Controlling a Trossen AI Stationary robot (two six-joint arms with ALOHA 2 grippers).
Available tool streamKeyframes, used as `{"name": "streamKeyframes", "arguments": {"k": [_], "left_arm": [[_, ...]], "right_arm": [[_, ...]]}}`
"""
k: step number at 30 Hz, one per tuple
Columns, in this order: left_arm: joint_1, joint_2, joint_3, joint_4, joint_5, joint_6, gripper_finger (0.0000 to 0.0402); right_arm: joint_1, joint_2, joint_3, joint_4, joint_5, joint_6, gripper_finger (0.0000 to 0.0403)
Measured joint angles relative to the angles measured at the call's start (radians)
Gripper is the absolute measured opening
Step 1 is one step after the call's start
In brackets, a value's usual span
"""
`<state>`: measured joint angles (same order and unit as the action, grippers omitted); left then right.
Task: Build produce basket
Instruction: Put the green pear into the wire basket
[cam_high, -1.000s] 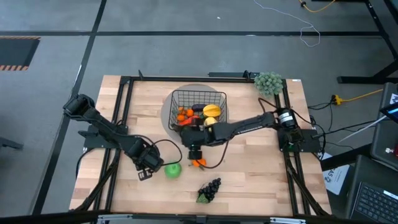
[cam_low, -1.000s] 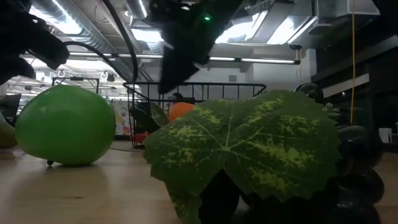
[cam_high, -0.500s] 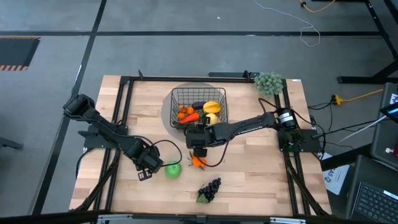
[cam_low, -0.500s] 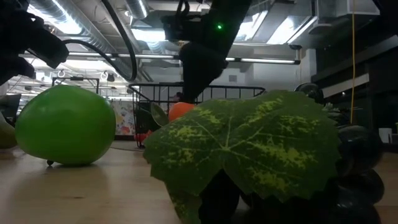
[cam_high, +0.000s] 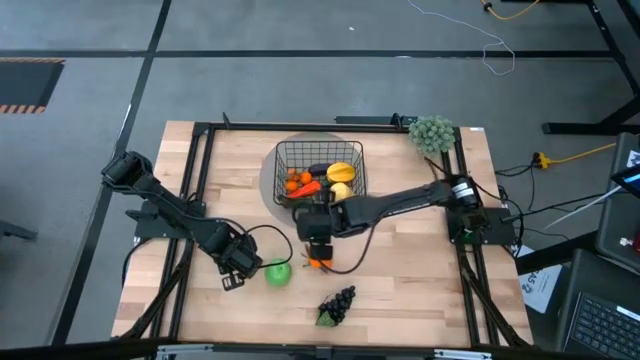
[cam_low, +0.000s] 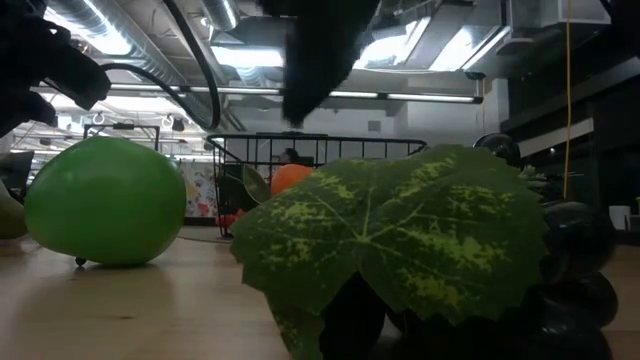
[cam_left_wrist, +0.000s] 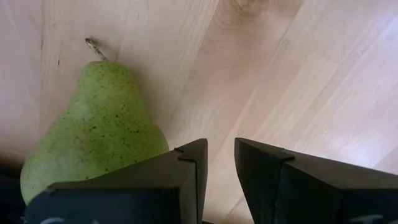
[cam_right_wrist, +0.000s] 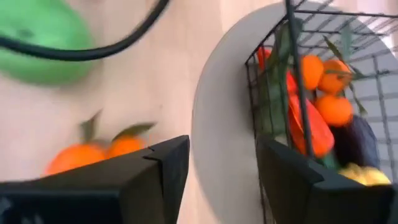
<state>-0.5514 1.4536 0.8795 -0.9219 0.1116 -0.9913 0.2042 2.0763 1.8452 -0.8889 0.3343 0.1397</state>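
We judge the small orange toy fruits w/ green leaves (cam_high: 318, 262), on the wooden desk (cam_high: 420, 270) just in front of the black wire-mesh basket (cam_high: 320, 160), light, hard, slick: grab across the round body, not the leaves. Right gripper (cam_high: 317, 248) hangs over them, fingers apart, empty. Left gripper (cam_high: 243, 266), jaws slightly apart, empty, beside the speckled green pear (cam_left_wrist: 93, 137).

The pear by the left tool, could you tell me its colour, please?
Green with fine dark speckles, the pear shows best in the left wrist view.

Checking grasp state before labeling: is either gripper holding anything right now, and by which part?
Nothing is held. The right gripper is open over the table, above the oranges. The left gripper has only bare table between its fingers, the pear beside it.
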Motion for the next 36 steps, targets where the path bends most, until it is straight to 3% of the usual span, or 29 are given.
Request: {"name": "streamKeyframes", "arguments": {"k": [6,13,18,23,29,36], "left_arm": [[0.000,0.000,0.000,0.000,-0.047,0.000,0.0069],[0.000,0.000,0.000,0.001,-0.076,0.000,0.0069],[0.000,0.000,0.000,0.001,-0.082,0.000,0.0069],[0.007,0.000,0.001,-0.001,-0.069,0.045,0.0069],[0.049,0.000,0.046,-0.010,-0.145,0.215,0.0069],[0.113,0.000,0.038,-0.007,-0.173,0.210,0.0069]], "right_arm": [[0.051,-0.002,0.202,-0.335,-0.115,0.110,0.0174],[0.132,-0.002,0.245,-0.532,-0.258,0.157,0.0174],[0.183,0.001,0.206,-0.561,-0.207,0.201,0.0174],[0.217,0.001,0.188,-0.678,-0.249,0.282,0.0174],[0.240,-0.010,0.187,-0.682,-0.288,0.332,0.0174],[0.259,-0.025,0.187,-0.682,-0.291,0.329,0.0174]]}}
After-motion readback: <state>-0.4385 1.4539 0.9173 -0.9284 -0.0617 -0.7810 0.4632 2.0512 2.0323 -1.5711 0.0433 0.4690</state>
